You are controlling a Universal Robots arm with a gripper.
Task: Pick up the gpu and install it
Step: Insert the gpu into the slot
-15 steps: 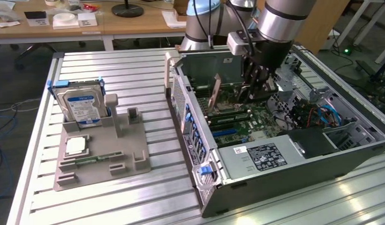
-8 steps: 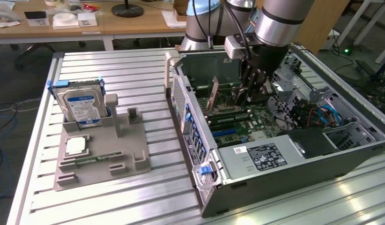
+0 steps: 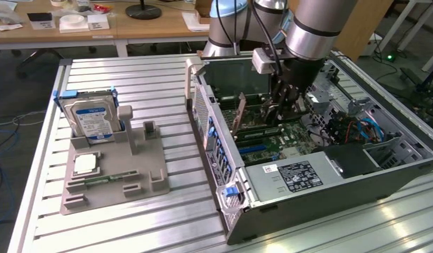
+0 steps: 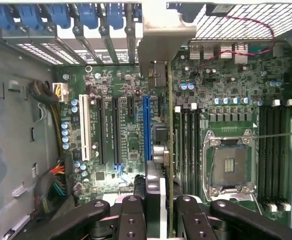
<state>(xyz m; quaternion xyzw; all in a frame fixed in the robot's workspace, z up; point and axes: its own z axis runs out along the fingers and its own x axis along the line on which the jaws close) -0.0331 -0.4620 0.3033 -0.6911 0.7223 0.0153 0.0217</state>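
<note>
Exterior view, from its left to its right:

1. A grey fixture [image 3: 149, 168] lies on the slatted table [image 3: 132, 68]. A hard drive [image 3: 90, 118] stands upright in it, with a chip [image 3: 85, 163] lying flat in front of the drive.
2. The open case [image 3: 329, 205] lies on its side just beside the fixture, with the board facing up.
3. The gpu [image 3: 239, 113] is inside the case. It stands on edge over the board, brownish back showing, near the rear wall.
4. The gripper [image 3: 281, 110] reaches down into the case at the card's inner end.

Wrist view:

1. A white slot [image 4: 84, 127] and a blue slot [image 4: 147, 127] run parallel on the board.
2. The gpu [image 4: 169, 150] appears edge-on as a thin line just beside the blue slot, between it and the memory slots. Its bracket [image 4: 161, 42] is at the rear wall, among the blue latches.
3. The gripper [image 4: 158, 215] is pressed together on the card, with one of the fingers [image 4: 130, 220] on each face.
4. The socket [image 4: 231, 167] lies open beyond the memory slots.

Whether the card's edge sits in a slot cannot be told.
</note>
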